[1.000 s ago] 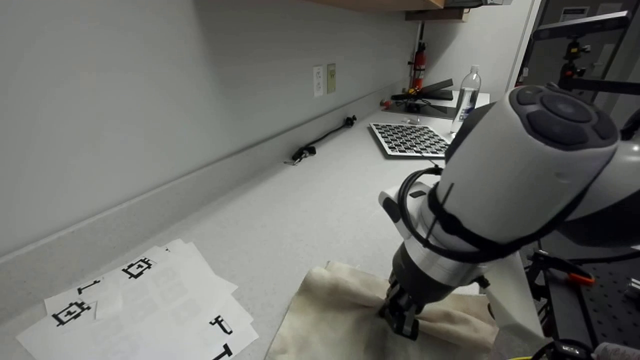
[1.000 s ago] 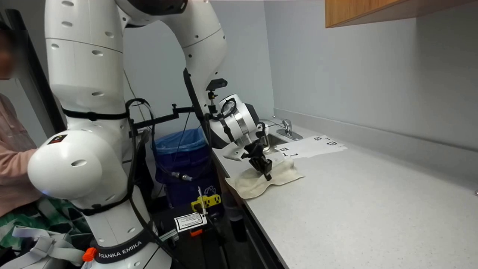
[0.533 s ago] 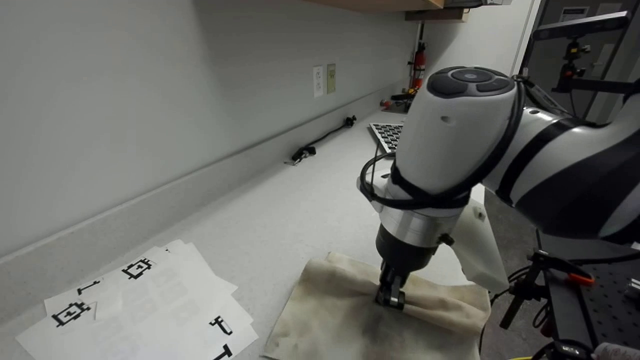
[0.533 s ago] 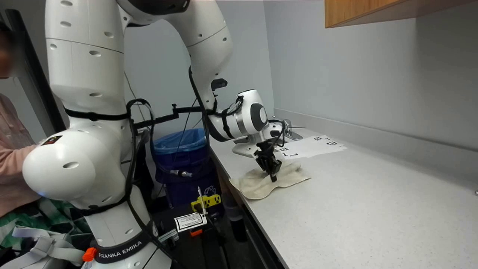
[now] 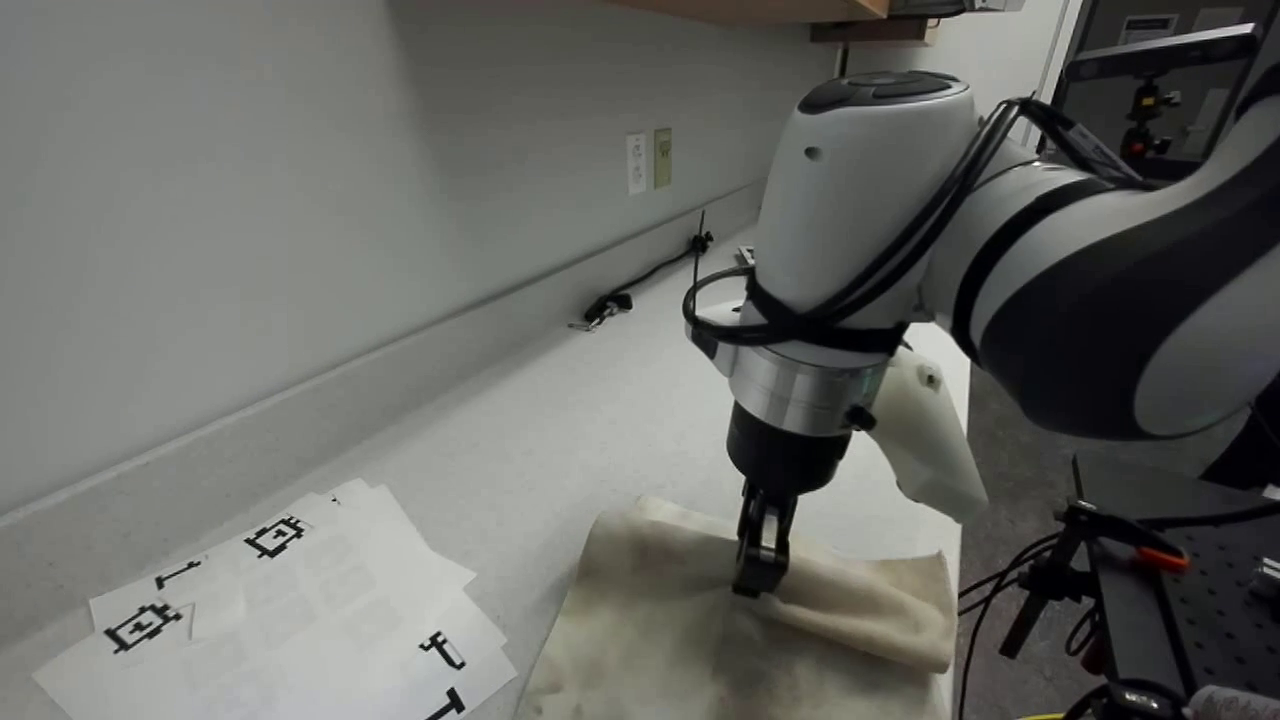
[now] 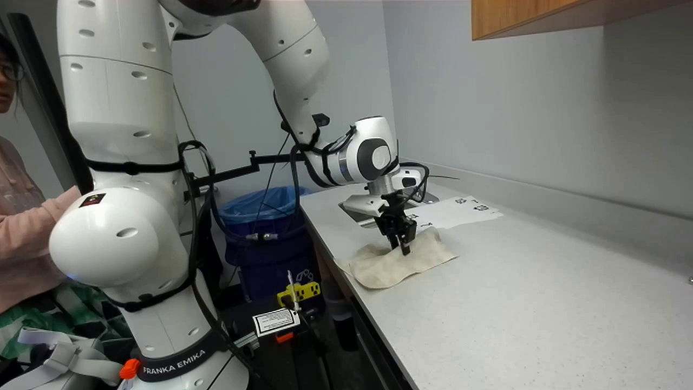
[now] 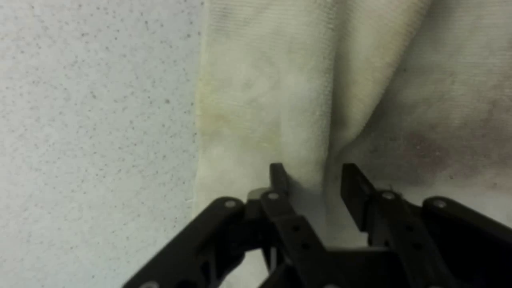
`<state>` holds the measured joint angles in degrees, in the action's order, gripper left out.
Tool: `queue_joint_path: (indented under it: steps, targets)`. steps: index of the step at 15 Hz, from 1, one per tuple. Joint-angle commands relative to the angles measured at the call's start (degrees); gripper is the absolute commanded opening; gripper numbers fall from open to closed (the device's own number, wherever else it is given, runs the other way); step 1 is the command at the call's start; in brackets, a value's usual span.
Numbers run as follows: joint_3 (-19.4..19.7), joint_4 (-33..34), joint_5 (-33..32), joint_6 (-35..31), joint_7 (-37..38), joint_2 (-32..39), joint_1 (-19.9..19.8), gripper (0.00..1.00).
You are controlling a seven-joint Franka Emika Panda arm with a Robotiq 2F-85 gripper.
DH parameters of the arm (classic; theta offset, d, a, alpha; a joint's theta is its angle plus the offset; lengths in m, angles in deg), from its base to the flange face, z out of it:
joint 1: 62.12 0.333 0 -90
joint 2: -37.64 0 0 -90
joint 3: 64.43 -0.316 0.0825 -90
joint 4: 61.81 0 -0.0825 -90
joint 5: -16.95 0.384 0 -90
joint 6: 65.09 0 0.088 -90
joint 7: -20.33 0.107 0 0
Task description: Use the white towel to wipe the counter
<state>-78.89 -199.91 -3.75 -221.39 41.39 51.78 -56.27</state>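
Nearest in the wrist view is one gripper (image 7: 312,166), its two fingers (image 7: 354,192) apart over one white towel (image 7: 352,100), a crease lying in the gap. In an exterior view the towel rests on one counter (image 5: 510,470), close to the three o'clock edge; overlapping paper sheets (image 5: 290,620), too merged to count, sit just beside it toward nine. Farther off, between eleven and twelve, are one black cord (image 5: 655,268) at the foot of the wall (image 5: 300,200) and, above it, two wall plates (image 5: 636,163). In an exterior view with one blue bin (image 6: 279,262) at nine o'clock, the towel's long axis runs roughly from eight to two; in the wrist view its crease points to twelve.
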Motion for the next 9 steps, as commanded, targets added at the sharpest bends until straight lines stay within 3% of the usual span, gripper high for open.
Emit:
queue_joint_path:
  steps: [1, 4, 9]
  targets:
    - [4.0, -0.5, 2.4, 2.3, -3.0, -4.0, 3.9, 0.73]
    - [6.4, -1.2, -0.2, 2.3, -1.0, -6.4, 5.3, 0.97]
    - [8.0, -2.6, -1.4, 3.5, -1.0, -10.7, 5.0, 1.0]
